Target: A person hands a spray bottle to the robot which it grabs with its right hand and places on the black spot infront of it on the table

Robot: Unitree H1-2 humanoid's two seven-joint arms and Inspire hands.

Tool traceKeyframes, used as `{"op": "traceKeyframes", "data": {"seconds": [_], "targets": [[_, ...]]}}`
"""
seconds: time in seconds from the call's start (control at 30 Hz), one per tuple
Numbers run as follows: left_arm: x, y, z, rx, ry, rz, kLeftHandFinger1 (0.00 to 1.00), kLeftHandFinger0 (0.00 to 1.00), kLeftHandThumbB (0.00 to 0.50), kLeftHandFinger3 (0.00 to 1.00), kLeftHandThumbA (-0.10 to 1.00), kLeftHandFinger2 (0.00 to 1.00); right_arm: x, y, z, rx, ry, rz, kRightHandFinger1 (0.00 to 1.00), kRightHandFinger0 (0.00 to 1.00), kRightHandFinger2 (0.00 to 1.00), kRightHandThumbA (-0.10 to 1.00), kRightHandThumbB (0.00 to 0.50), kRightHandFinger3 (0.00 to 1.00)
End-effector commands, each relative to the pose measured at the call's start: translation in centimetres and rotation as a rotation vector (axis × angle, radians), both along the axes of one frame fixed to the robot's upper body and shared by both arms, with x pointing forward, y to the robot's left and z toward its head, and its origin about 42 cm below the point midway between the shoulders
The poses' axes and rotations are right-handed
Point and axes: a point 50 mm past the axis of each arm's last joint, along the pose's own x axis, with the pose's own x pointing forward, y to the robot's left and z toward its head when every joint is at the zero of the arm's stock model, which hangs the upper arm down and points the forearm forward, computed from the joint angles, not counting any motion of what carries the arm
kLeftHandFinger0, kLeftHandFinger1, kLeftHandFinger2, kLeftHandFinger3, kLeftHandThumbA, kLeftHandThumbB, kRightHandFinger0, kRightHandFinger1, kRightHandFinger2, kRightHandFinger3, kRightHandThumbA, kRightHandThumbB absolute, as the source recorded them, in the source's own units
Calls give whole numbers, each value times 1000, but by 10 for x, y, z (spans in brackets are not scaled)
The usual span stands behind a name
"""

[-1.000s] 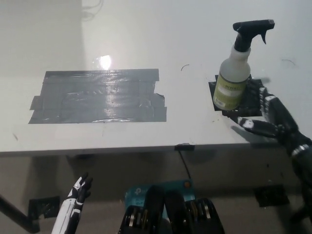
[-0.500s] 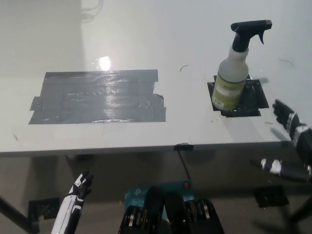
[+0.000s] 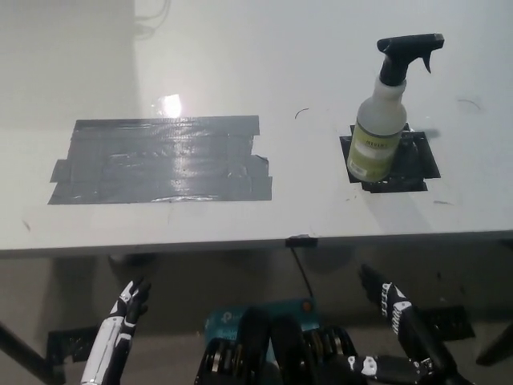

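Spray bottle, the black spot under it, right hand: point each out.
spray bottle (image 3: 377, 140): head view, on the label of its body.
black spot (image 3: 414, 164): head view, on bare tape right of the bottle.
right hand (image 3: 394, 309): head view, on the back of the hand, below the table edge.

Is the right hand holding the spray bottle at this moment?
No. The spray bottle stands alone on the black spot, while the right hand hangs below the table edge.

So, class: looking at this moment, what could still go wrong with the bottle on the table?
The spray bottle stands tall on the small black patch, with its base near the patch's left edge; a knock to the table might topple it. The right hand sits below the table edge, so lifting it carelessly could bump the underside.
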Motion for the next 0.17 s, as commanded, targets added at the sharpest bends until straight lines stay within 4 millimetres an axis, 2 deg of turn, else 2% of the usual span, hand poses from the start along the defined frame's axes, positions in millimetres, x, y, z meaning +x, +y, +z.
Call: {"op": "traceKeyframes", "data": {"seconds": [0.0, 0.13], "targets": [[8, 2, 12, 16, -61, -14, 1000, 1000, 109, 1000, 1000, 1000, 10, -3, 11, -35, -107, -12, 1000, 1000, 1000, 1000, 378, 1000], [11, 1, 12, 23, -63, -15, 1000, 1000, 113, 1000, 1000, 1000, 12, -4, 10, -51, -106, -16, 1000, 1000, 1000, 1000, 382, 1000]]}}
